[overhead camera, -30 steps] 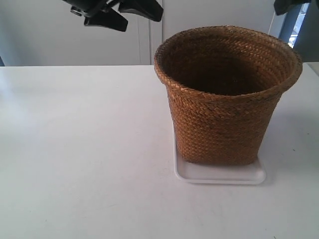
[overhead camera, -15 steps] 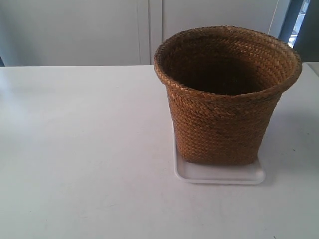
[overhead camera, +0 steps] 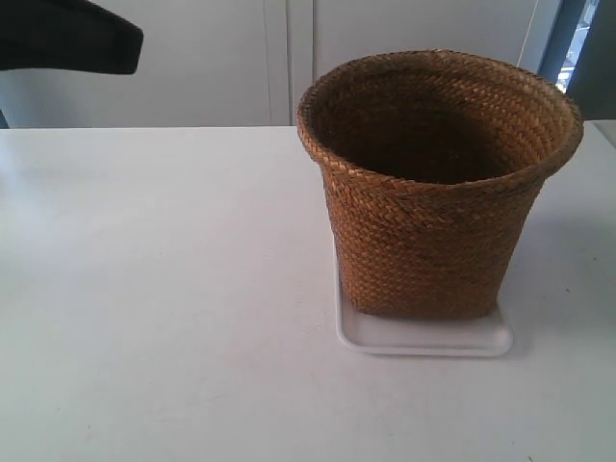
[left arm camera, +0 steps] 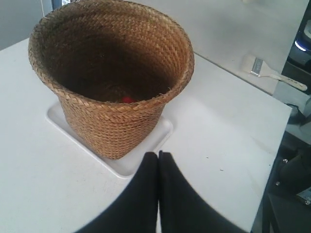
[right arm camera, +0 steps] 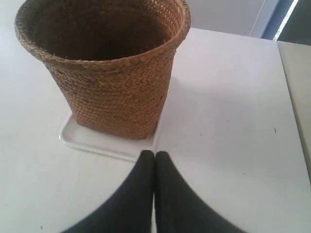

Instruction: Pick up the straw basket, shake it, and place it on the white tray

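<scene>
**Ana:** What takes up the most room?

**Ben:** The table (overhead camera: pixel 164 289). It is plain white and spreads across every view.

**Ana:** And where is the basket?

**Ben:** The basket (overhead camera: pixel 438 192) stands upright on the tray (overhead camera: pixel 423 339), with its wide braided rim up and its inside dark. Its base covers most of the tray. Only a strip of glossy white shows along the front and along the side at the exterior view's left.

**Ana:** Is either arm holding it?

**Ben:** No. The left gripper (left arm camera: pixel 158 155) has its two black fingers pressed flat together with nothing between them. Its tips are well above the table and apart from the basket. The right gripper (right arm camera: pixel 154 154) is clenched the same way on nothing, and it is also well above the table without touching the weave.

**Ana:** What about the exterior view?

**Ben:** There is a dark shape (overhead camera: pixel 67 38) in the upper corner at that view's left. It belongs to the left arm.

**Ana:** Anything smaller?

**Ben:** A brush (left arm camera: pixel 274 73) with a pale handle lies beyond the table's edge, well apart from the basket. There is also a red speck (left arm camera: pixel 127 99) low inside the basket, too small to tell what it is.
</scene>
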{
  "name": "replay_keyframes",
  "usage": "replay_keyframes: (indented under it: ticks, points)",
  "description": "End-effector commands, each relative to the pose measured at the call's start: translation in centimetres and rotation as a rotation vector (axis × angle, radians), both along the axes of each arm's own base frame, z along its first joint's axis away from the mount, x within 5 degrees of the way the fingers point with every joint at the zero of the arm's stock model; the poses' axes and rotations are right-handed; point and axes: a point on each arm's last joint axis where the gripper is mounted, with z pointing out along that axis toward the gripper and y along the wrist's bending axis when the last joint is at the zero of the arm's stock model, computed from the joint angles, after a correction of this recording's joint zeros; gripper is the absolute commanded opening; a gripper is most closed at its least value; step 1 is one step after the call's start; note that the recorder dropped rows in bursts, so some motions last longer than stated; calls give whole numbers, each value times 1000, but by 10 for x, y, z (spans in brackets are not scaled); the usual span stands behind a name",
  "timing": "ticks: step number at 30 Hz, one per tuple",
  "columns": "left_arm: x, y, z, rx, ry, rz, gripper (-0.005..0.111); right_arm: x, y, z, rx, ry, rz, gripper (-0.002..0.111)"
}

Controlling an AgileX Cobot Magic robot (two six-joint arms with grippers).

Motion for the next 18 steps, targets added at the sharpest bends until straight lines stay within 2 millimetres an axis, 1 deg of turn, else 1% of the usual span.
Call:
replay_keyframes:
  ticks: [1, 3, 5, 18]
  points:
    - [-15, 3, 4, -6, -27, -20, 0, -16, 0, -1, 13, -53, -7, 0]
    - [-16, 3, 4, -6, -28, -21, 0, -21, 0, -1, 14, -73, -7, 0]
    - [-15, 3, 5, -8, -31, -18, 0, -22, 0, -1, 14, -80, -7, 0]
    - [-15, 3, 5, -9, -34, -15, 0, -22, 0, -2, 14, -75, -7, 0]
